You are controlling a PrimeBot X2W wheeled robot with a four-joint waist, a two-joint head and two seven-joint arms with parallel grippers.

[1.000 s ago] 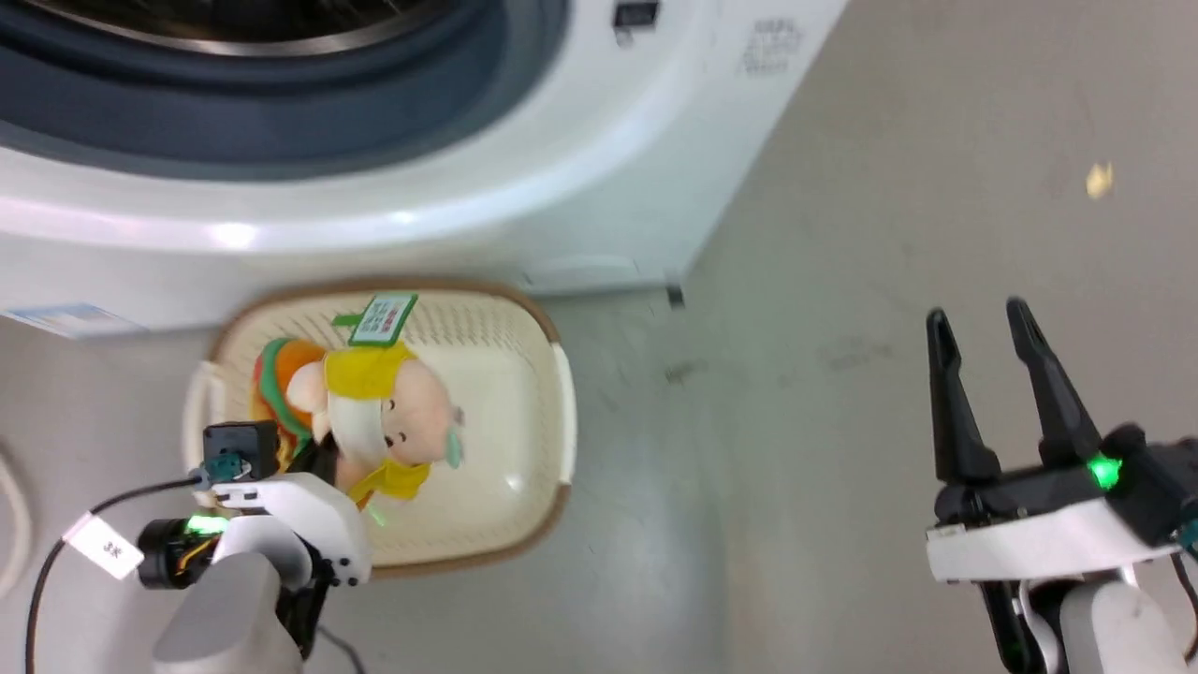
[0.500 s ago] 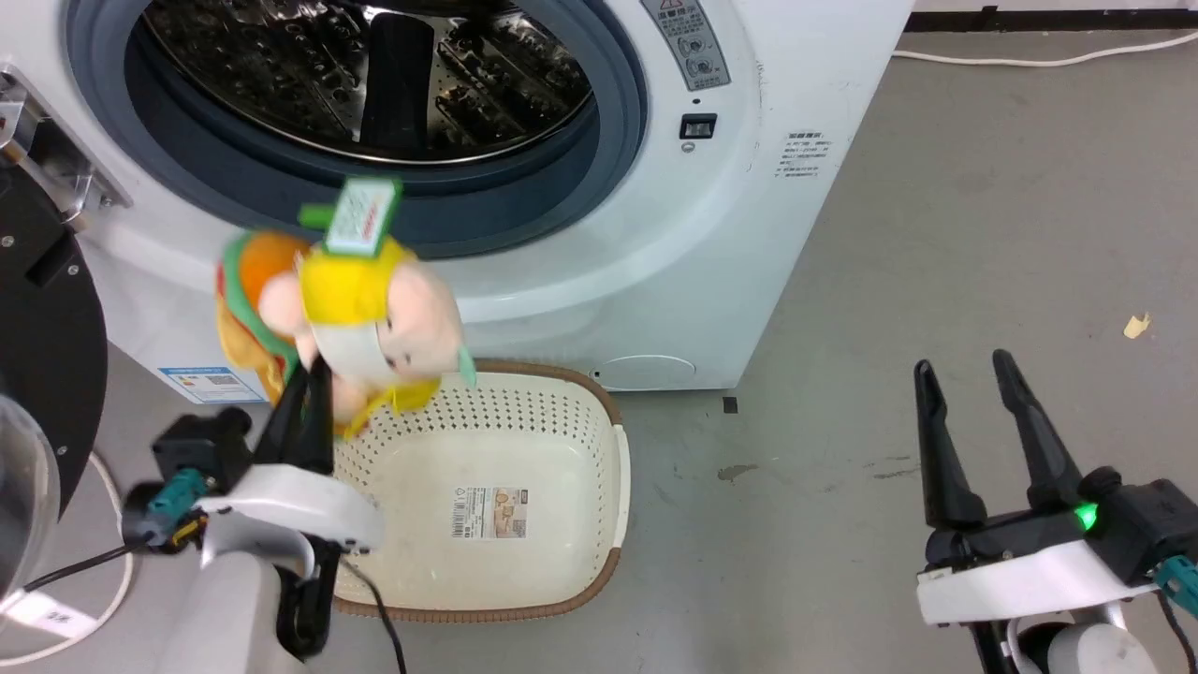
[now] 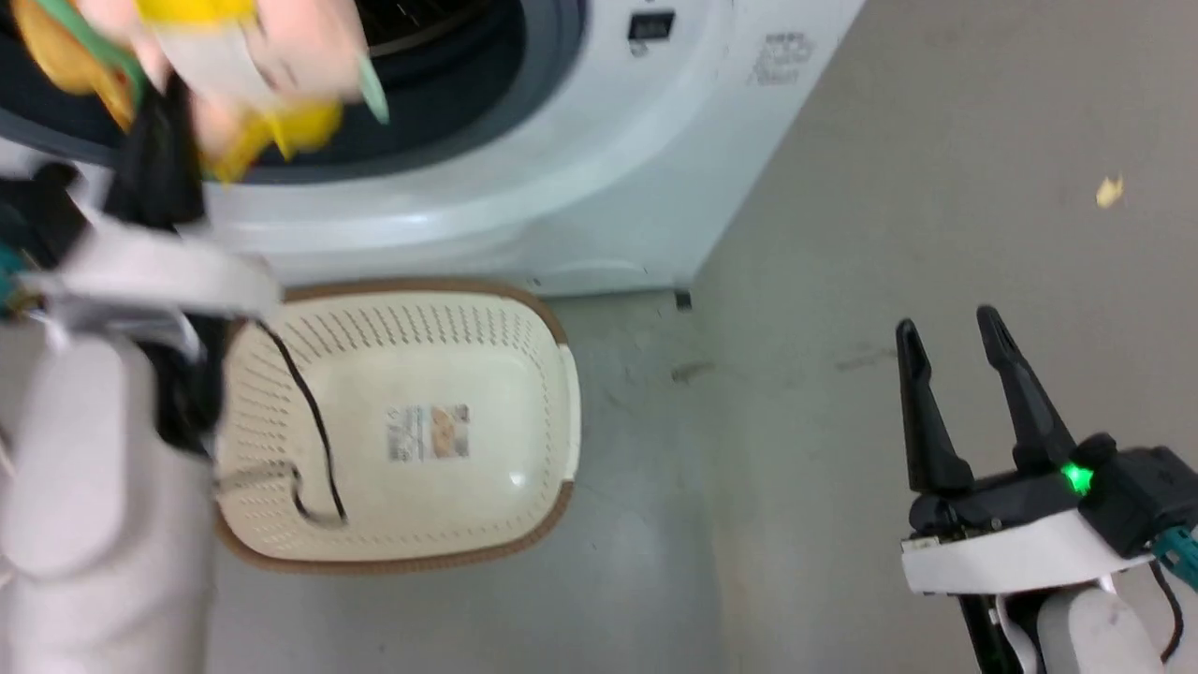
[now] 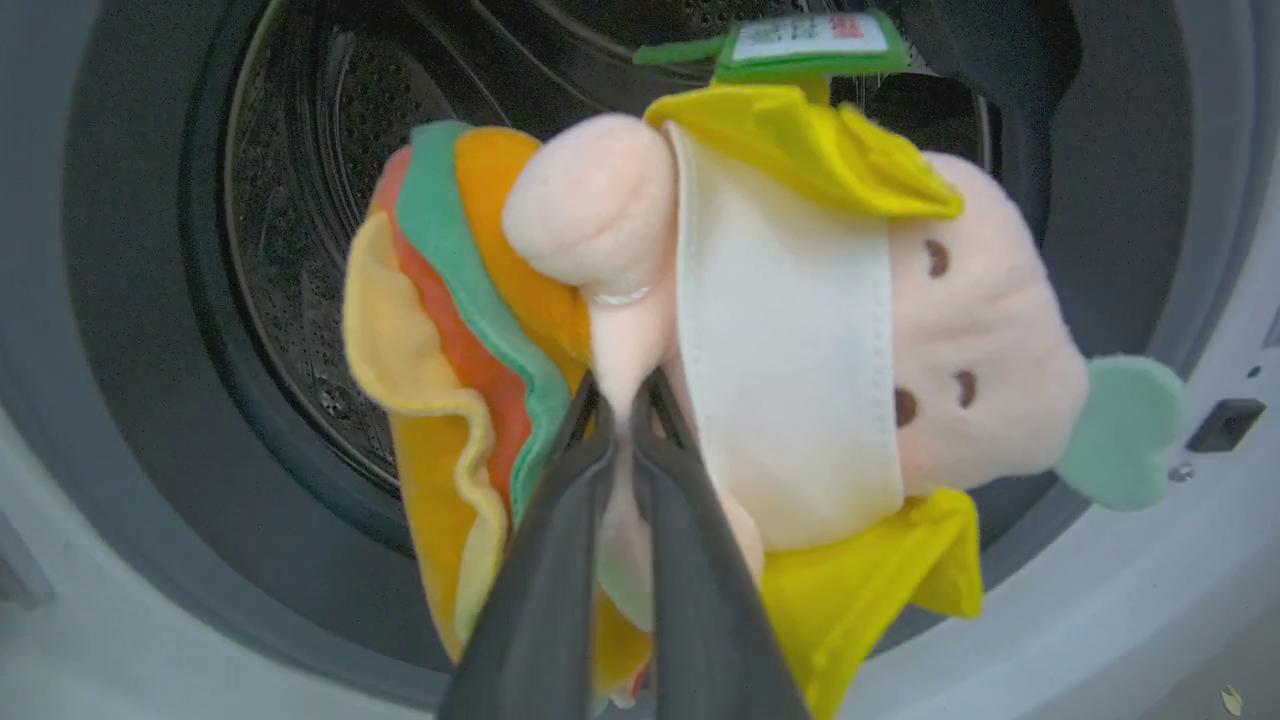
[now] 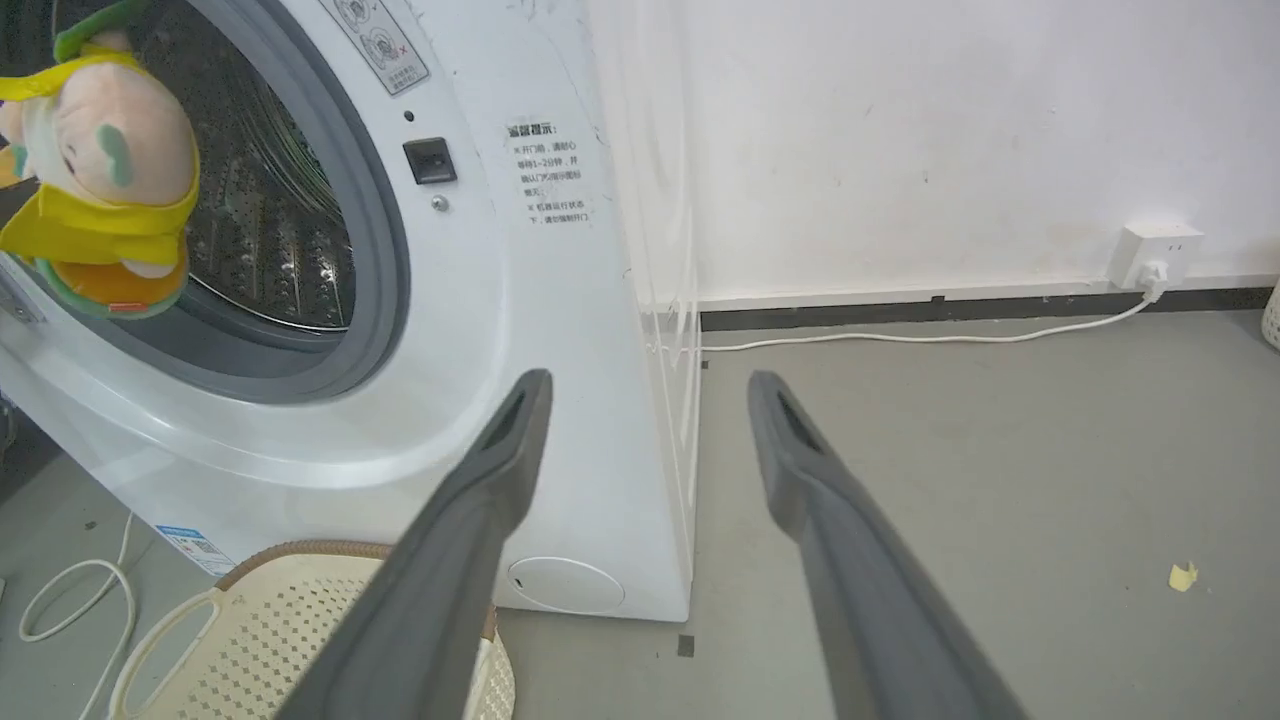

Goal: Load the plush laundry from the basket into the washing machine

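Observation:
The plush laundry (image 3: pixel 243 56) hangs at the top left of the head view, blurred, right before the washing machine's (image 3: pixel 562 187) open grey-rimmed port. My left gripper (image 3: pixel 154 140) is shut on it. In the left wrist view the fingertips (image 4: pixel 625 395) pinch the doll (image 4: pixel 780 330) low on its body, with the steel drum (image 4: pixel 300 250) behind it. The basket (image 3: pixel 374 318) stands on the floor below, holding nothing but its label. My right gripper (image 3: pixel 945 323) is open over the floor to the right, and its own view shows the gripper (image 5: pixel 650 385), the doll (image 5: pixel 100 170) and the washer (image 5: pixel 520 300).
A white cable (image 5: pixel 900 338) runs along the floor to a wall socket (image 5: pixel 1155 255) behind the washer. A yellow scrap (image 3: pixel 1109 190) lies on the grey floor at the right. My left arm's black cable (image 3: pixel 314 421) droops over the basket. A white cord loop (image 5: pixel 70 600) lies left of it.
My left gripper has lifted the plush laundry out of the basket and up to the washer's port. The head camera has tilted about. The right gripper has stayed open in place.

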